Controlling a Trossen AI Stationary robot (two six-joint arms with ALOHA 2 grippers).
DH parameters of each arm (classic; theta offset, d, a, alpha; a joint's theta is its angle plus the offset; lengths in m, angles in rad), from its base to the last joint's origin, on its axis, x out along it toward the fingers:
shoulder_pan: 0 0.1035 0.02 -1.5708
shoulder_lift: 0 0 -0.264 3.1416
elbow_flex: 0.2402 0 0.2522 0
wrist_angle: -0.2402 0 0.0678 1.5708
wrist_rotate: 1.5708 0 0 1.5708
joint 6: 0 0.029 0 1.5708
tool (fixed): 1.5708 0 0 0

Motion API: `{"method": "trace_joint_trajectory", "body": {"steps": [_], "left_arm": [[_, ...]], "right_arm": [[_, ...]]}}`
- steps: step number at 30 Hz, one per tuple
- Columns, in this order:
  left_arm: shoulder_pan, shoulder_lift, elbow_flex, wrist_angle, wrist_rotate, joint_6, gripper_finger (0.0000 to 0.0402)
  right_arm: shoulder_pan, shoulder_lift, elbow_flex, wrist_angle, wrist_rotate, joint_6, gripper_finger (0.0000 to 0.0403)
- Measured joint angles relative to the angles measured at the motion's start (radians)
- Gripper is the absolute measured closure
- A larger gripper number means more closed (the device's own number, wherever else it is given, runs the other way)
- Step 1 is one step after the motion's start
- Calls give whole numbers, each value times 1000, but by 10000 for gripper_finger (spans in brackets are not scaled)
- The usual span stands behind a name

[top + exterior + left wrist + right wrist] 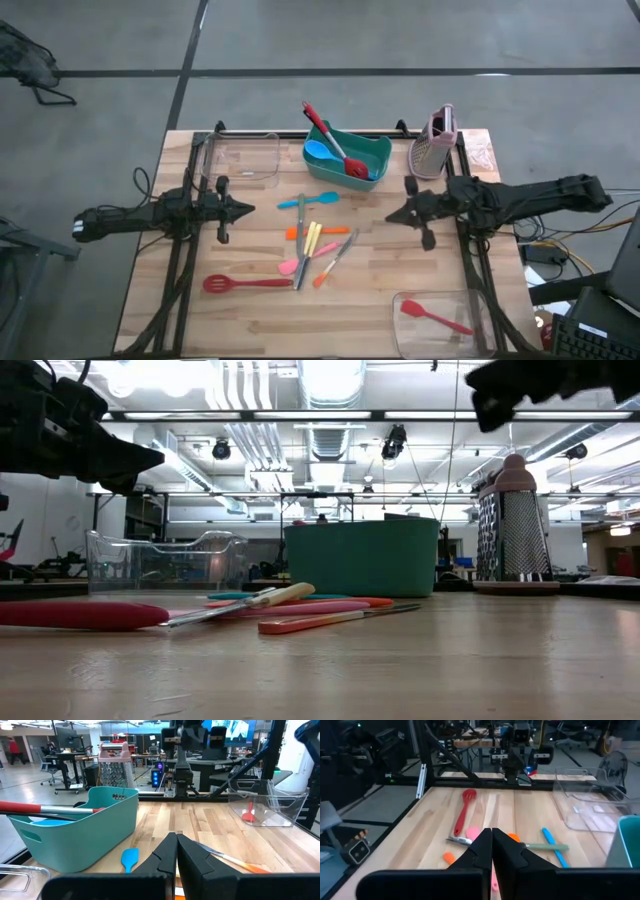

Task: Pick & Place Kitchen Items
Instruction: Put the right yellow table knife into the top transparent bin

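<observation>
Several utensils lie flat in the table's middle: a blue spatula (309,200), orange, yellow and pink pieces (318,240), a yellow-handled metal piece (301,257) and a red slotted spoon (245,284). The teal bin (347,156) at the far middle holds red tongs and a blue spoon. A red spatula (434,316) lies in the near-right clear tub. My left gripper (248,209) is shut and empty, left of the pile, above the table. My right gripper (390,215) is shut and empty, right of the pile.
An empty clear tub (241,155) stands at the far left. The pink-grey grater (436,143) stands upright at the far right. The near-right clear tub (440,318) sits at the table's near edge. Bare wood lies along the near left.
</observation>
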Motion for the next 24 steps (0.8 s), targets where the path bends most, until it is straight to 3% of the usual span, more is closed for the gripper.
{"method": "trace_joint_trajectory", "body": {"steps": [11,24], "left_arm": [[0,0,0,0,0,0,383],[0,0,0,1,0,21,383]], "right_arm": [[-17,-381,-293,114,2,21,394],[-26,-638,-467,76,-10,51,394]]}}
